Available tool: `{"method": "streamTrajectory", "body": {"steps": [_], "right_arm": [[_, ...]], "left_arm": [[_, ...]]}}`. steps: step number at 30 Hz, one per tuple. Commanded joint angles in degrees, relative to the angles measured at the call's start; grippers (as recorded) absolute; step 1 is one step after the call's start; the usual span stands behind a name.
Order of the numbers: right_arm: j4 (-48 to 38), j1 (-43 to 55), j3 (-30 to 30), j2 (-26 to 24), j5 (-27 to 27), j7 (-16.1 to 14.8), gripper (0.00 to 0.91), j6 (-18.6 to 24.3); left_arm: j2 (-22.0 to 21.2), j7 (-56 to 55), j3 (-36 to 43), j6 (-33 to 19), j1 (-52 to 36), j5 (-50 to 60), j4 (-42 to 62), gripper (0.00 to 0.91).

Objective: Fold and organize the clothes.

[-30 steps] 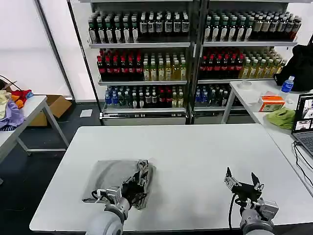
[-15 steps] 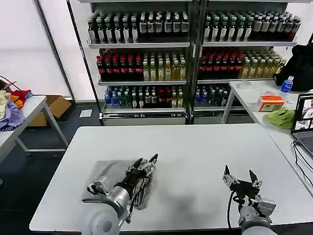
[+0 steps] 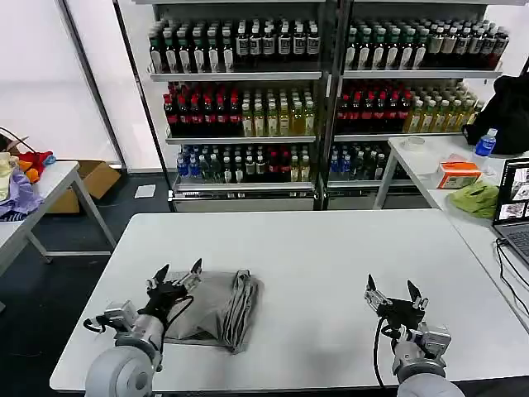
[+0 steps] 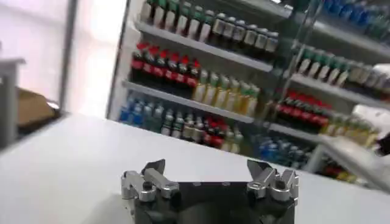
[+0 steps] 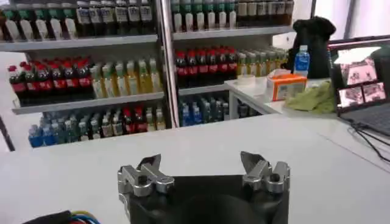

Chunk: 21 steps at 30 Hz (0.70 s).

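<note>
A folded light grey shirt [image 3: 216,308] lies on the white table [image 3: 331,248], near its front left. My left gripper [image 3: 178,275] hovers at the shirt's left edge, open and empty, fingers pointing away from me. In the left wrist view the left gripper [image 4: 206,170] has its jaws wide apart over bare tabletop. My right gripper [image 3: 389,292] stands open over the front right of the table, well apart from the shirt. The right wrist view has the right gripper [image 5: 204,164] with nothing between its jaws.
Shelves of bottled drinks [image 3: 314,99] stand behind the table. A side table on the right carries a laptop [image 3: 514,211], a lime-green cloth [image 3: 477,198] and an orange box [image 3: 459,173]. Another table on the left holds coloured fabrics [image 3: 16,186]. A cardboard box [image 3: 97,176] sits on the floor.
My left gripper has let go of the shirt and drawn back to the left, off the fold. The shirt now lies flat and folded. The right gripper shifted slightly.
</note>
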Motion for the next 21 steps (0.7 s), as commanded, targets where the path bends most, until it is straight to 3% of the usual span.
{"method": "streamTrajectory", "body": {"steps": [1,21], "right_arm": [[-0.73,0.84,-1.12,-0.3,-0.13,0.0,0.907,-0.03],[-0.36,-0.14,-0.34,-0.28,-0.27,-0.01,0.907,0.01]], "left_arm": [[1.83,2.46,-3.96,-0.44,3.34,9.07,1.6,0.907],[1.7,4.25,-3.32,-0.72,2.04,8.75,9.11,0.907]]}}
